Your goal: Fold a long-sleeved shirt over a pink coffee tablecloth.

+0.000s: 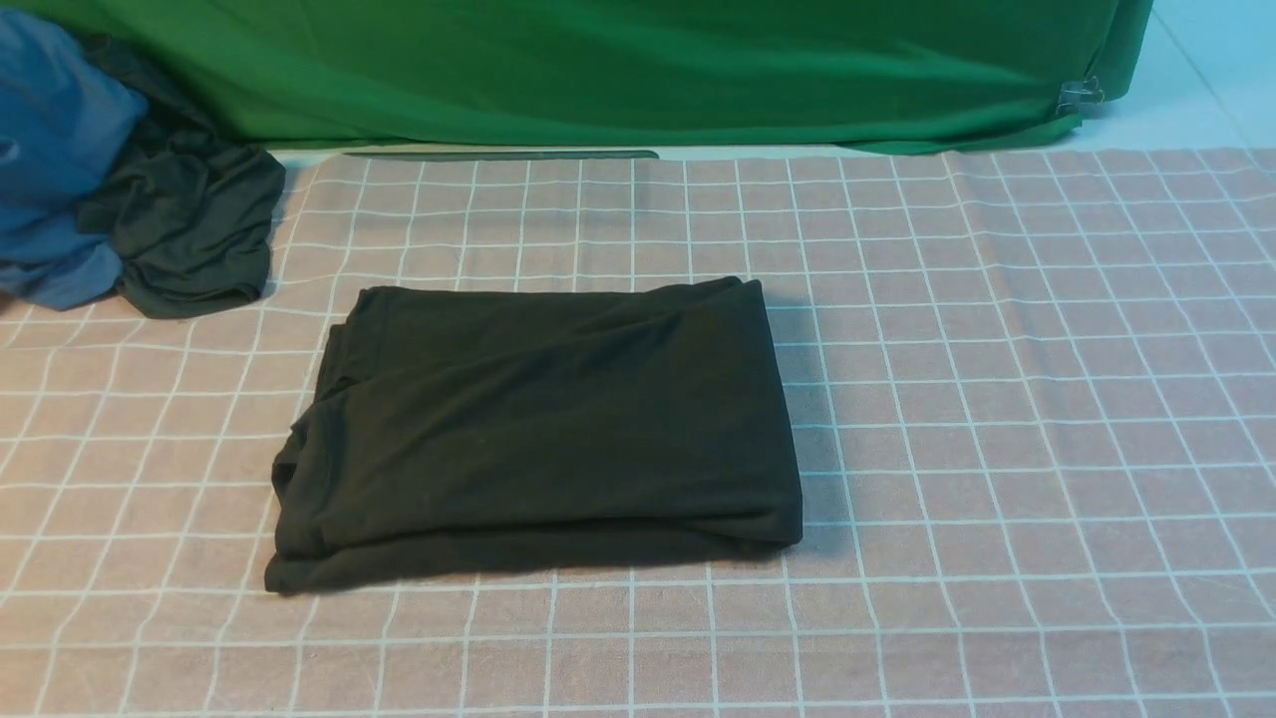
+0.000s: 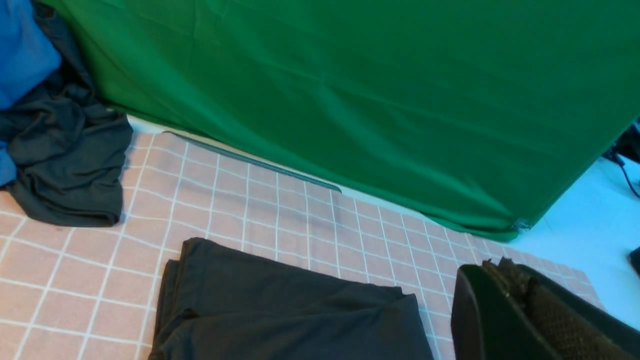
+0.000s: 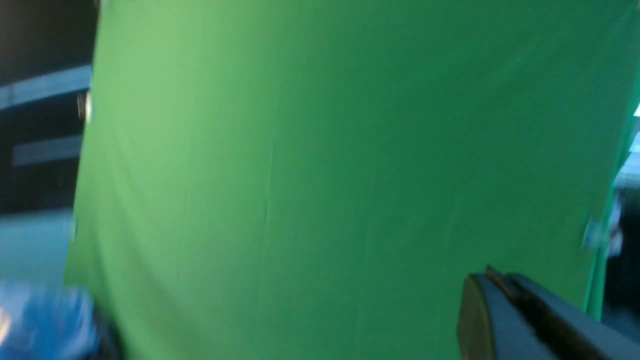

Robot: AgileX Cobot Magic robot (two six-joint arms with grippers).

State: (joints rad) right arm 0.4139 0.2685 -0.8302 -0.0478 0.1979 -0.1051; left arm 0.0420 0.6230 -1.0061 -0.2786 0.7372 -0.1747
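Note:
The long-sleeved shirt (image 1: 543, 424) lies folded into a neat dark rectangle in the middle of the pink coffee tablecloth (image 1: 997, 399); its sleeves, collar and print are hidden inside the folds. In the left wrist view the shirt (image 2: 290, 310) shows with its far edge on the pink coffee tablecloth (image 2: 280, 220). My left gripper (image 2: 502, 267) hangs above the cloth off the shirt's right corner, its jaws pressed together with nothing between them. My right gripper (image 3: 492, 275) is raised and faces the green cloth, jaws together and empty. Neither gripper shows in the front view.
A plain green cloth (image 1: 638, 70) hangs across the back edge. A smaller dark garment (image 1: 189, 229) bunched with blue cloth (image 1: 55, 160) sits at the far left. A clip (image 1: 1082, 95) holds the green cloth at the back right.

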